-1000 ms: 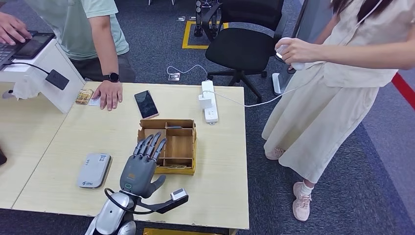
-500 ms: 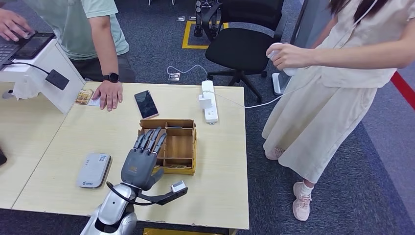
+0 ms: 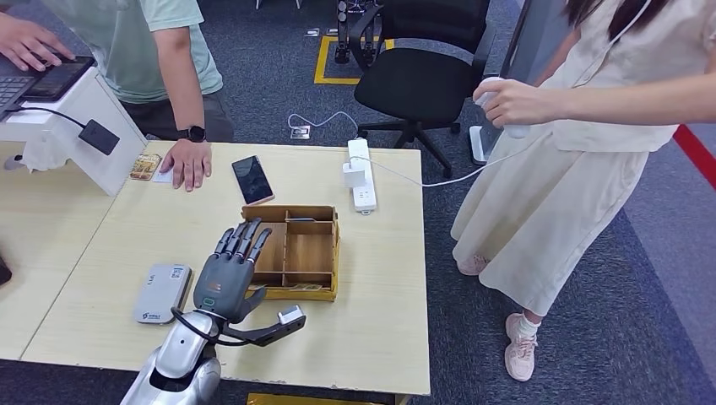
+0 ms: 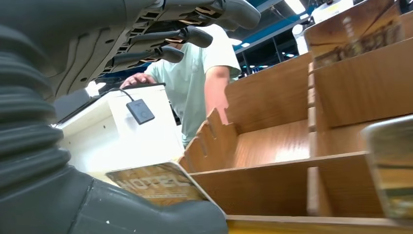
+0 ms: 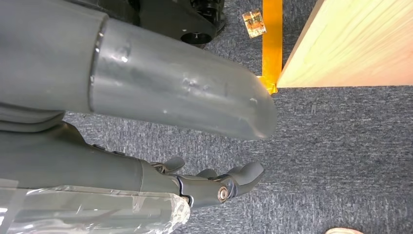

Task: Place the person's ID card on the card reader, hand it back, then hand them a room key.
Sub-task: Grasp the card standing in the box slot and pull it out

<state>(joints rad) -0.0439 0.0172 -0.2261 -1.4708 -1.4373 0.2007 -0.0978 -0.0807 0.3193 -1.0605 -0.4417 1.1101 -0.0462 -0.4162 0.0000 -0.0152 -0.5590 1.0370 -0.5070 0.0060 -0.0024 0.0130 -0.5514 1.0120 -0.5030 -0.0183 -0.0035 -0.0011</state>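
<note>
- While left hand (image 3: 226, 278) hovered by box (image 3: 325, 253), fingers spread, room key (image 4: 156, 183) touched its thumb; grasp unclear.
- ID card (image 3: 145, 166) lay beside person's hand (image 3: 187, 162): likely returned; a room key lay there too.
- Right hand (image 5: 214, 185) hung slack, empty.

People: two (image 3: 152, 59) (image 3: 574, 152); phones: one (image 3: 252, 179); wooden boxes: one (image 3: 331, 253); card readers: one (image 3: 162, 293); power strips: one (image 3: 362, 177); chairs: one (image 3: 418, 84)

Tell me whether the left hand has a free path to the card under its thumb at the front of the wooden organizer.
Probably yes. The left hand hovers at the wooden organizer, fingers spread, and in the left wrist view the card lies just by the thumb with nothing between them.
</note>
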